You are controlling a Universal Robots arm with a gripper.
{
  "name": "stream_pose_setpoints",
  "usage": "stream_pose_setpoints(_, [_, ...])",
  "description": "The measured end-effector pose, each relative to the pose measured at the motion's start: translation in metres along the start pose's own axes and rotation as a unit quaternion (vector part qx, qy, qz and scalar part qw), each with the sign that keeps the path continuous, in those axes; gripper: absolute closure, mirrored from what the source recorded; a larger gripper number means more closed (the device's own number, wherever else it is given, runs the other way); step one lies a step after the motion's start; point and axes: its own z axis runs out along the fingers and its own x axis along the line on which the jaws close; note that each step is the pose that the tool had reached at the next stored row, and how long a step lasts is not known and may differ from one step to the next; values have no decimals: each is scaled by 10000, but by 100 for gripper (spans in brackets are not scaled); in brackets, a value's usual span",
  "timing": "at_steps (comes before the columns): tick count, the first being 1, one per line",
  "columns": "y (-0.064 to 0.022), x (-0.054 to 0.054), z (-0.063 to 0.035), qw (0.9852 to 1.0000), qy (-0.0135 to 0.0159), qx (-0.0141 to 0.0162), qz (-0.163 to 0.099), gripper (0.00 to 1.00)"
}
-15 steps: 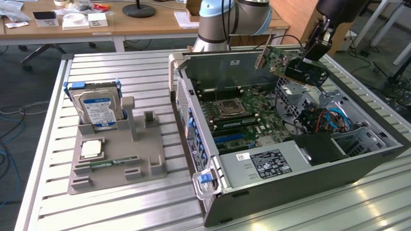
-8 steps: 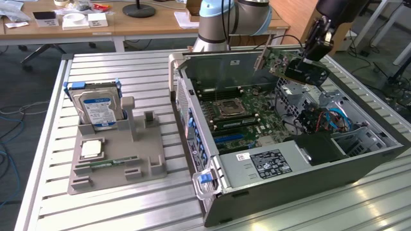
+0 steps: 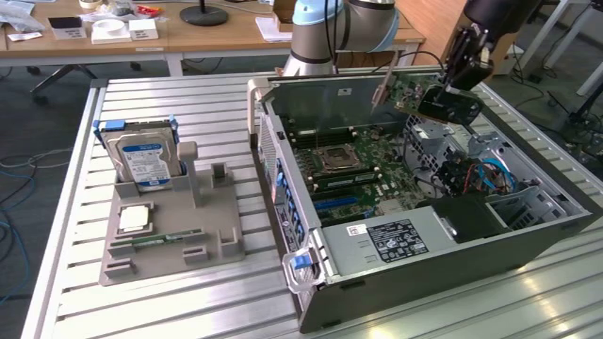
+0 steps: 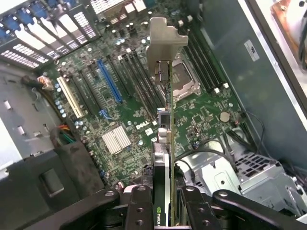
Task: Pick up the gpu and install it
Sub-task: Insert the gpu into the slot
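Green-edged gpu [image 4: 169, 143] hangs edge-on above the motherboard [image 4: 206, 110], clamped in the narrowly closed end effector [image 4: 165, 213]; any tilt could miss the blue slot [image 4: 109, 81] or snag its bracket [image 4: 165, 43].

An open computer case [image 3: 428, 282] lies on its side on a slatted metal table [image 3: 188, 311], its motherboard [image 3: 363, 173] facing up. A processor socket [image 3: 337, 159] sits near the board's middle, and a long blue slot [image 4: 109, 80], a finned silver heatsink [image 4: 116, 140] and a coin battery [image 4: 224, 116] also sit on the board. A silver-grey labelled power supply [image 3: 396, 240] lies in the case, with blue cables [image 3: 490, 173] near it. On the exterior view's left, a grey holder [image 3: 212, 233] carries an upright hard drive [image 3: 143, 159] with a blue label, a flat square chip [image 3: 135, 219] and a narrow green RAM stick [image 3: 165, 240]. A wooden desk [image 3: 188, 35] stands behind.
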Motion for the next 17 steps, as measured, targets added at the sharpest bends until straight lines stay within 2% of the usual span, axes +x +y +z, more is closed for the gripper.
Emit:
stream_pose_setpoints(6, [0, 0, 0, 9992, 29, -4, -388, 73])
stream_pose_setpoints(12, [0, 0, 0, 9971, 55, -8, -753, 73])
stream_pose_setpoints(17, [0, 0, 0, 9968, 58, -8, -791, 73])
